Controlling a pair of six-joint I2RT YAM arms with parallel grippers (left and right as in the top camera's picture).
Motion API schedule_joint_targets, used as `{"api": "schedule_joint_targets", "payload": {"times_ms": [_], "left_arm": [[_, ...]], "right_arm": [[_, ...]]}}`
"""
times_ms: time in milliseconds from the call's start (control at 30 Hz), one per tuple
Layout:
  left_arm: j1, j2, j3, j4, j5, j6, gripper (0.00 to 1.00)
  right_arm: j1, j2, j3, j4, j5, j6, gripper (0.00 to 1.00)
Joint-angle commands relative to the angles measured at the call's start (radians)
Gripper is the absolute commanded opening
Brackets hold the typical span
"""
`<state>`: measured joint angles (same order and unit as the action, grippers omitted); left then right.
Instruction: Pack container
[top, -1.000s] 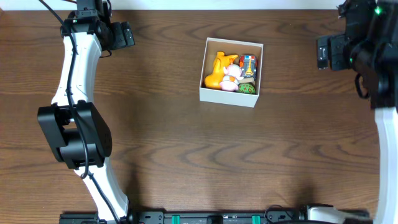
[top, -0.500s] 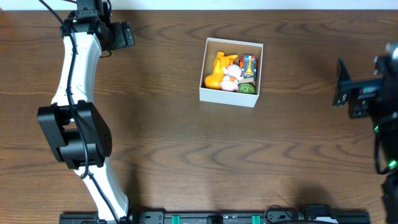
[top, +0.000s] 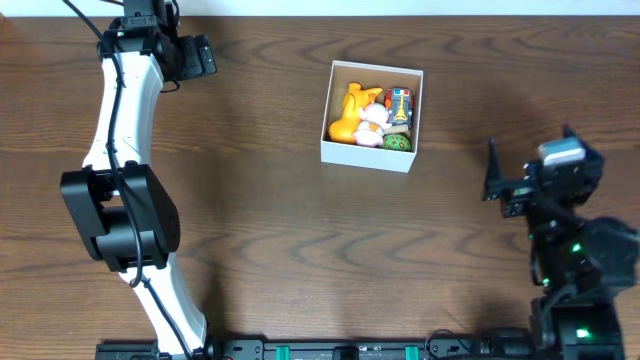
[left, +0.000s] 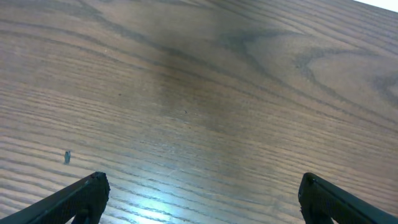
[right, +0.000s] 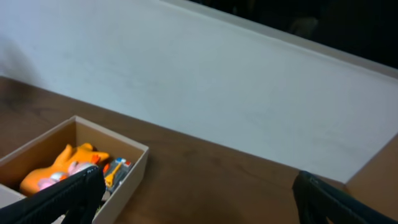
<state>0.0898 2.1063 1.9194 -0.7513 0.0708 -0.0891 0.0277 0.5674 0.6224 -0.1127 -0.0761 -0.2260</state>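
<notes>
The container (top: 370, 152) is a square white cardboard box with a tan inside, at the table's upper middle. In it lie a yellow-orange toy (top: 352, 112), a pink toy (top: 374, 120), a red-blue toy (top: 400, 103) and a green ball (top: 397, 142). The box also shows in the right wrist view (right: 134, 171) at lower left. My left gripper (top: 205, 55) is open and empty at the far upper left, over bare wood in the left wrist view (left: 199, 196). My right gripper (top: 495, 180) is open and empty at the right, well right of the box; it also shows in the right wrist view (right: 199, 199).
The brown wood table (top: 300, 240) carries nothing else loose. A white wall (right: 217, 87) runs behind the table's far edge. The left arm's white links (top: 120, 150) stretch down the left side.
My right arm has swung from the upper right corner down toward the lower right and turned. The left arm and the box have not moved.
</notes>
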Motion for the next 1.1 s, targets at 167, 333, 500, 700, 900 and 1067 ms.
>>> {"api": "schedule_joint_targets", "payload": {"times_ms": [167, 333, 500, 700, 900, 1067], "left_arm": [[0.003, -0.019, 0.022, 0.001, -0.008, -0.001, 0.98], [0.003, -0.019, 0.022, 0.001, -0.008, -0.001, 0.98], [0.003, -0.019, 0.022, 0.001, -0.008, -0.001, 0.98], [0.003, -0.019, 0.022, 0.001, -0.008, -0.001, 0.98], [0.003, -0.019, 0.022, 0.001, -0.008, -0.001, 0.98], [0.003, -0.019, 0.022, 0.001, -0.008, -0.001, 0.98]], "right_arm": [[0.005, -0.133, -0.213, 0.097, -0.055, 0.011, 0.99], [0.005, -0.216, -0.311, 0.129, -0.055, 0.009, 0.99], [0.005, -0.29, -0.383, 0.132, -0.055, 0.008, 0.99], [0.005, -0.382, -0.455, 0.132, -0.055, 0.008, 0.99], [0.005, -0.48, -0.527, 0.14, -0.055, 0.008, 0.99], [0.005, -0.536, -0.568, 0.147, -0.056, 0.009, 0.99]]}}
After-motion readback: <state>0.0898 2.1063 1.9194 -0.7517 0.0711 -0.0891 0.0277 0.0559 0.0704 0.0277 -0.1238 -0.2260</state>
